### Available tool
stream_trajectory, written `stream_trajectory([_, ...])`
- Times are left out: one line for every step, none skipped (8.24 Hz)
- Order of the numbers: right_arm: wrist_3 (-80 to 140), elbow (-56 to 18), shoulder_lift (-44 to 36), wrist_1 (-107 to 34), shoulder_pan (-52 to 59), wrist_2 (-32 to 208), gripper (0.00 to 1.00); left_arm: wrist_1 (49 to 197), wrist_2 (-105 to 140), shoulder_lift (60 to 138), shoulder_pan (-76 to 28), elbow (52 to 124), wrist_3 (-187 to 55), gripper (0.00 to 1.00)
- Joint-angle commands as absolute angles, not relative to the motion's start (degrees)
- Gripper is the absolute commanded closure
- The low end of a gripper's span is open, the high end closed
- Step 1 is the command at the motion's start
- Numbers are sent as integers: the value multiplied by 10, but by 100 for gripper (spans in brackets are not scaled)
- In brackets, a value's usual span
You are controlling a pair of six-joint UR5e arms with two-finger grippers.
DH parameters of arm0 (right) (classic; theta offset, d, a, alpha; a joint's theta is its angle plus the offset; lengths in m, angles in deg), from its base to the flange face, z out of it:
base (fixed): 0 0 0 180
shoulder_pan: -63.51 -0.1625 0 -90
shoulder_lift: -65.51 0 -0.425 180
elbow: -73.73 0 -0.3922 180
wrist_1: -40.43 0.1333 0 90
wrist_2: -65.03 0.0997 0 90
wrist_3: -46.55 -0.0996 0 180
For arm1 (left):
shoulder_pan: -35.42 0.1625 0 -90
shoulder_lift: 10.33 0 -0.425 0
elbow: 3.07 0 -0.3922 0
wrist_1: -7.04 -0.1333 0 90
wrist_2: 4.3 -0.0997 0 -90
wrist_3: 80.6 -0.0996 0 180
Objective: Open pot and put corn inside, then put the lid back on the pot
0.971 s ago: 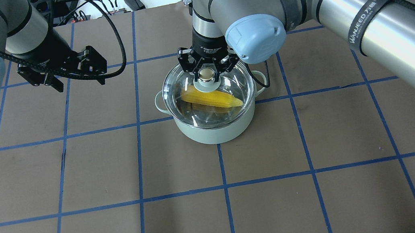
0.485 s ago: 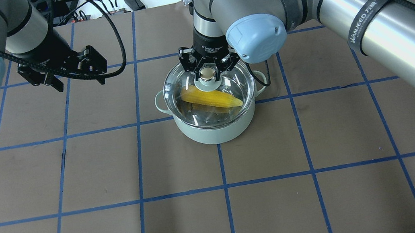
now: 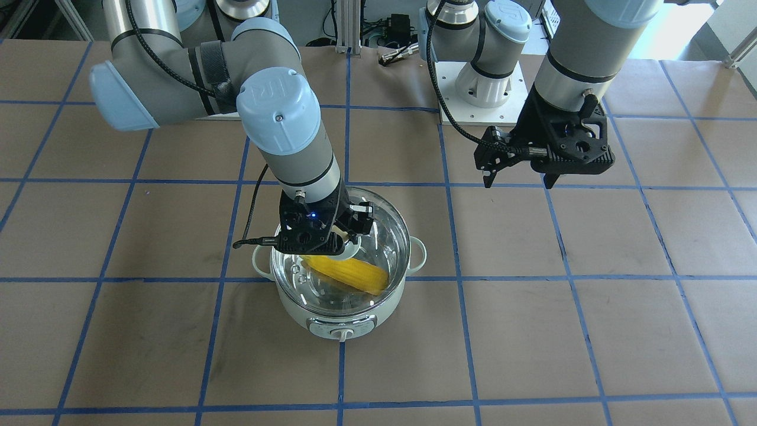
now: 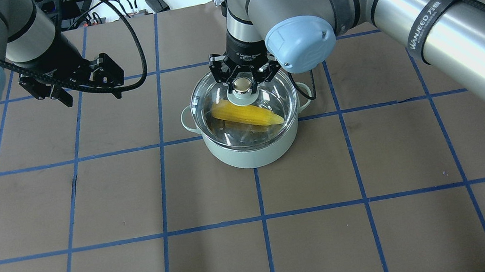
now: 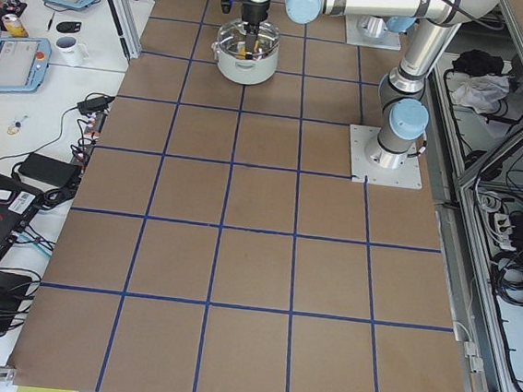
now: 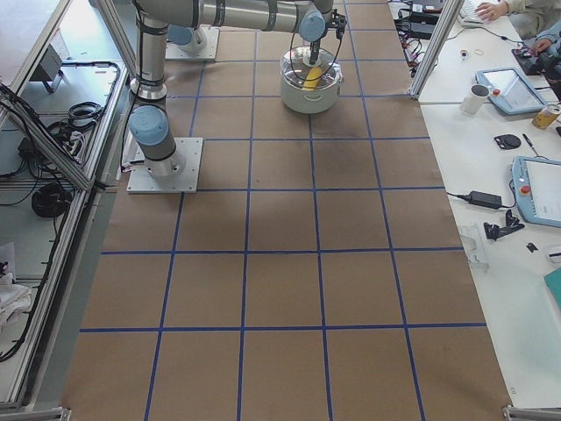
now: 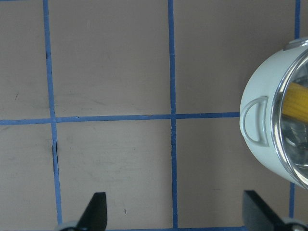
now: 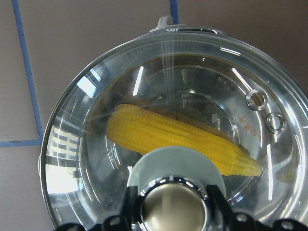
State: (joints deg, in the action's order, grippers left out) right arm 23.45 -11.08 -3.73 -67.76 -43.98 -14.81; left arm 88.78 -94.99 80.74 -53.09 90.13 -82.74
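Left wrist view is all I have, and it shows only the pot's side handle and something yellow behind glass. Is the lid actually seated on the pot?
Observer: Yes, the lid sits on the rim of the pot and covers it.
Operator: Where is the right gripper?
Observer: The right gripper is directly above, its fingers flanking the lid's knob. It grips the knob.
Operator: And the yellow thing?
Observer: That's the whole corn cob, lying inside the pot beneath the glass.
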Motion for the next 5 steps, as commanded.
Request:
stream_trajectory([229,-111,-37,-685,-440,-151,72,887,-945,806,-531,902,-824,0])
stream_trajectory([228,-112,-37,-686,-440,-153,55,887,-945,806,-531,901,-824,0])
stream_trajectory([226,-113,-37,-686,-440,-153,30,887,-945,806,-531,901,-828,0])
stream_trajectory([226,-113,-37,-686,-440,-153,16,887,-945,806,-531,901,-828,0])
stream_trajectory([225,-113,-37,-686,-440,-153,12,887,-946,807,-531,898,-828,0])
